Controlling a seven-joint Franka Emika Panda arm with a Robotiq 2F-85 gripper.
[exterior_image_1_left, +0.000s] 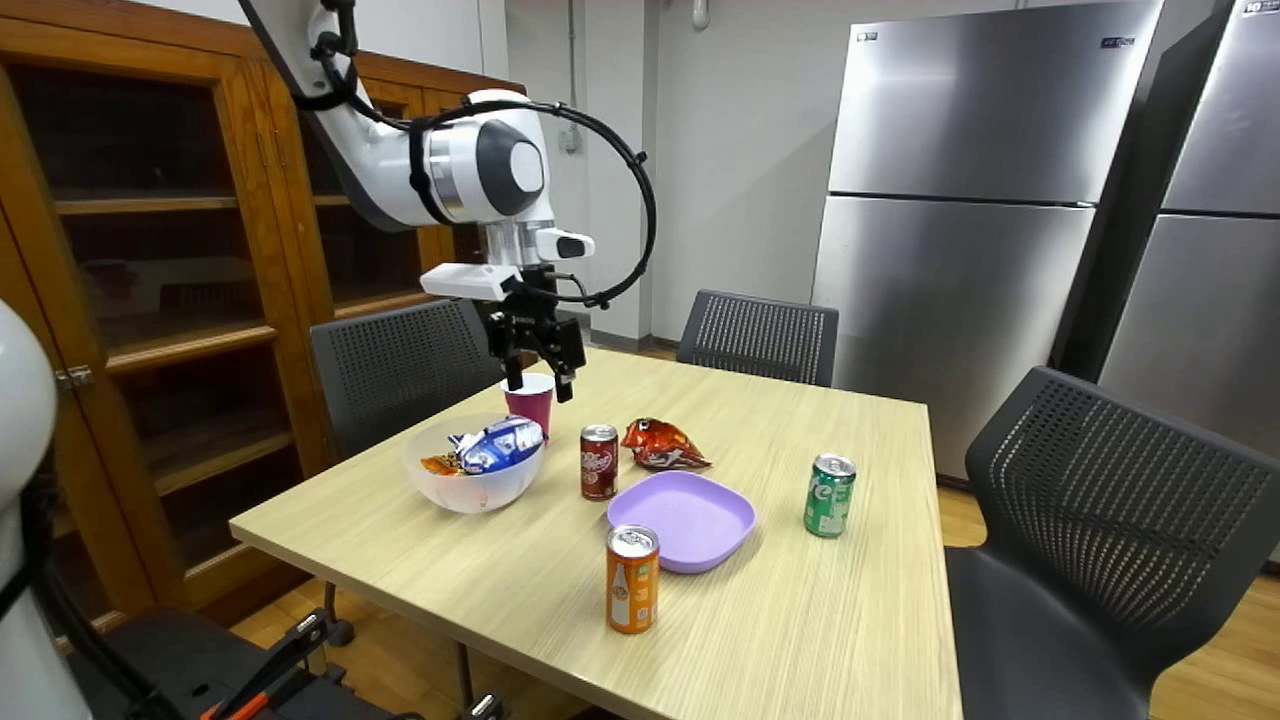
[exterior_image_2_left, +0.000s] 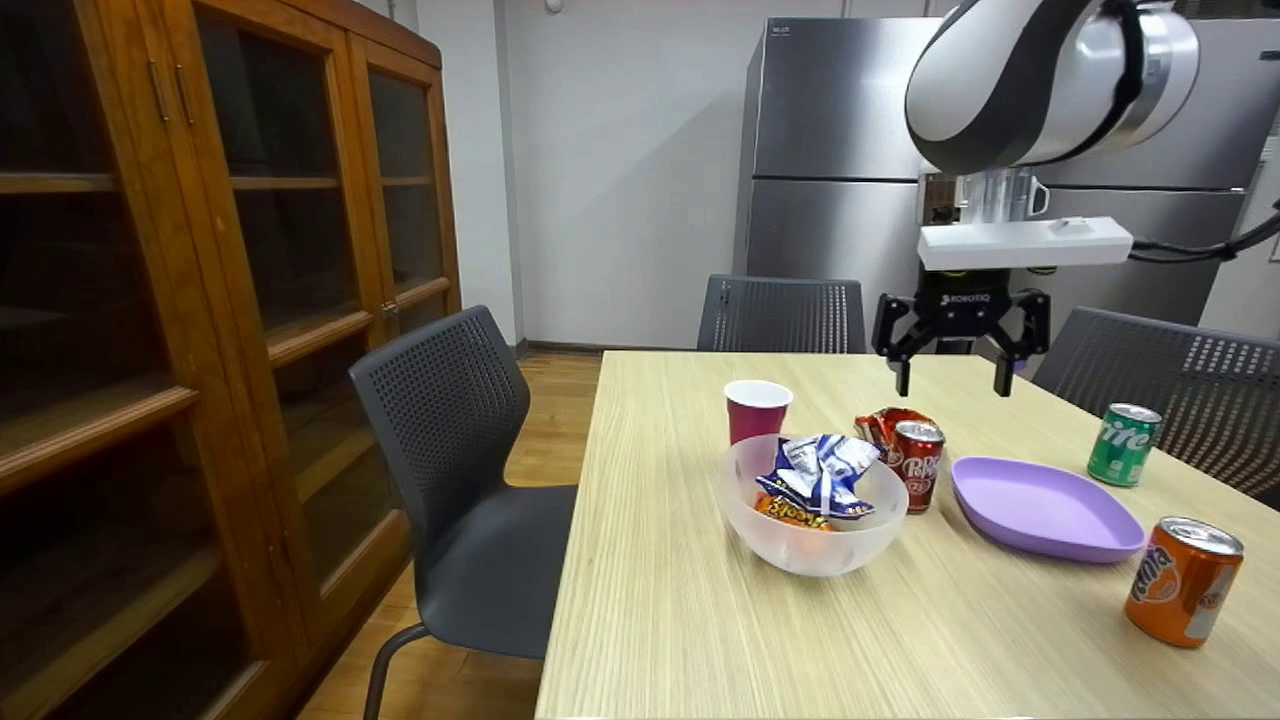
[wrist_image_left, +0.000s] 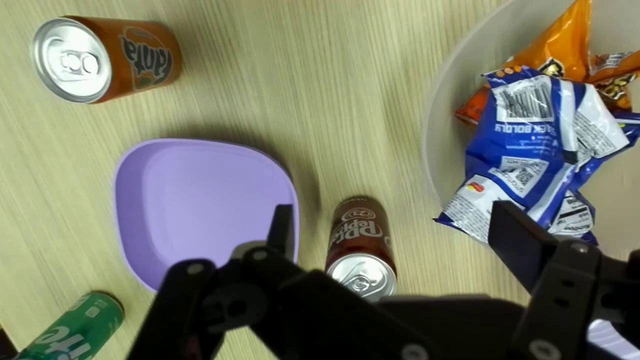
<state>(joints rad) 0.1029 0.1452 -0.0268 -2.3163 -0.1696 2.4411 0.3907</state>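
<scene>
My gripper (exterior_image_1_left: 540, 388) (exterior_image_2_left: 953, 383) (wrist_image_left: 392, 227) is open and empty, raised above the table. In the wrist view an upright Dr Pepper can (wrist_image_left: 357, 230) (exterior_image_1_left: 599, 470) (exterior_image_2_left: 917, 470) shows between its fingers, apart from them. Beside the can is a purple square plate (wrist_image_left: 200, 200) (exterior_image_1_left: 685, 515), with nothing on it. On the can's other side, a translucent bowl (wrist_image_left: 434, 130) (exterior_image_2_left: 800, 548) holds a blue snack bag (wrist_image_left: 525, 135) (exterior_image_2_left: 822, 475) and orange packaging (wrist_image_left: 562, 47). A red-orange bag (exterior_image_1_left: 662, 445) lies behind the can; the gripper hides it in the wrist view.
A maroon cup (exterior_image_2_left: 757, 415) stands behind the bowl. An orange Fanta can (exterior_image_1_left: 632, 585) and a green Sprite can (exterior_image_1_left: 829, 497) stand near the plate. Dark chairs (exterior_image_1_left: 1110, 500) surround the table (exterior_image_1_left: 800, 620). A wooden cabinet (exterior_image_2_left: 300, 300) and steel refrigerators (exterior_image_1_left: 960, 250) stand beyond.
</scene>
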